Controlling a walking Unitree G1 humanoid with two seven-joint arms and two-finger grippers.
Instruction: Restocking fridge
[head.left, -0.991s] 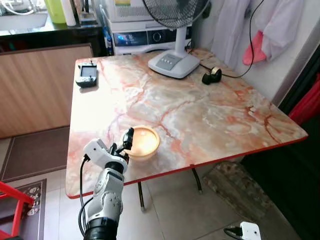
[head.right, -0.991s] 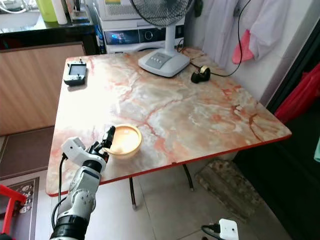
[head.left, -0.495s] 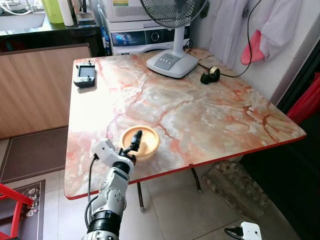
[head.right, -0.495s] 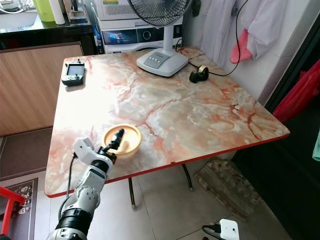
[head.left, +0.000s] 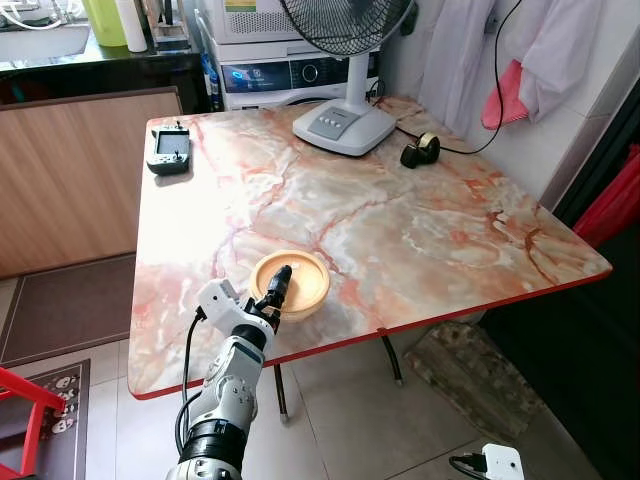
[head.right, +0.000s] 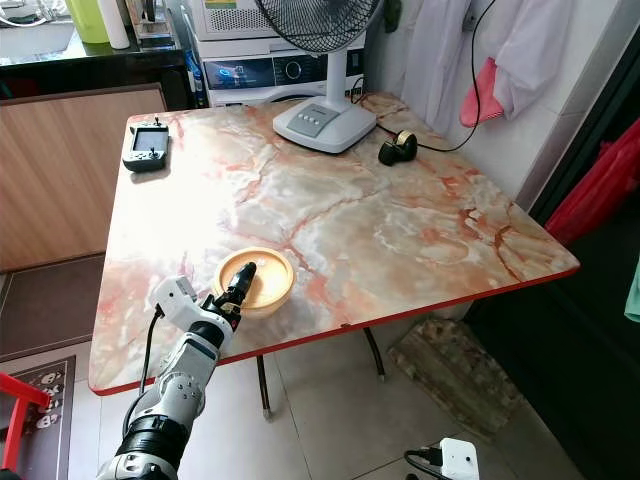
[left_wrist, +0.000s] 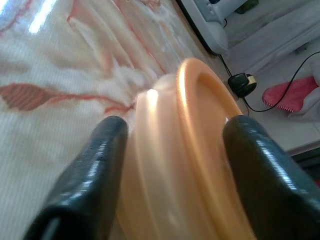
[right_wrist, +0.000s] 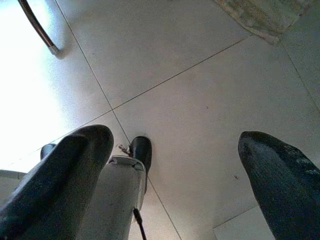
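A shallow orange bowl (head.left: 302, 284) sits near the front left edge of the marble table (head.left: 420, 220). My left gripper (head.left: 277, 291) reaches up over that edge and is open around the bowl's near rim. In the left wrist view one black finger (left_wrist: 95, 170) presses the bowl's (left_wrist: 185, 165) outer wall and the other stands just past the rim. My right gripper (right_wrist: 175, 170) hangs low beside me, open, with tiled floor beyond its fingers.
A fan base (head.left: 345, 126) and a tape roll (head.left: 422, 150) stand at the table's far side, a handheld device (head.left: 169, 150) at the far left corner. A wooden panel (head.left: 70, 180) lies left, a red frame (head.left: 30, 400) at lower left, and clothes hang right.
My left gripper has pushed forward onto the bowl's rim, and the bowl has slid slightly to the right on the table. The camera shifted a little at first.
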